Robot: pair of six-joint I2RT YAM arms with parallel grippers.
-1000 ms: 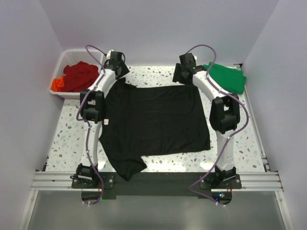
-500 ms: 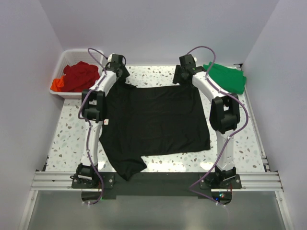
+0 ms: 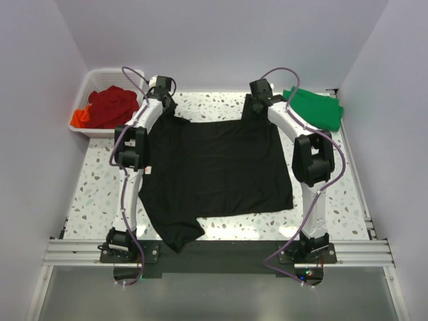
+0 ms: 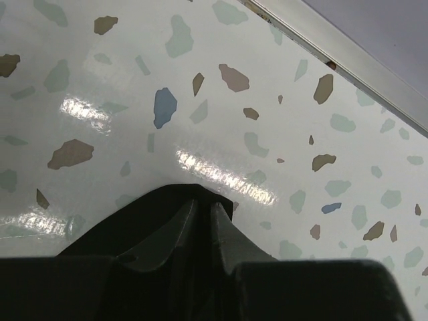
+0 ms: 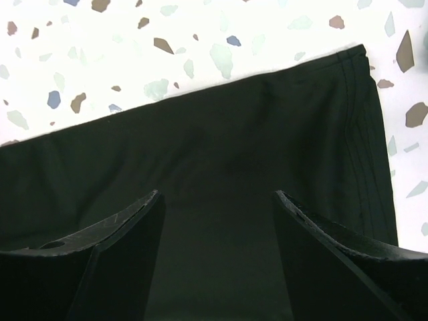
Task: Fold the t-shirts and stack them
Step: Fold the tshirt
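Lying flat, the black t-shirt (image 3: 214, 167) stretches lengthwise left-right, hem rightward.

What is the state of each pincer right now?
Left pincer: closed on the black t-shirt.
Right pincer: open, above the shirt's far edge.
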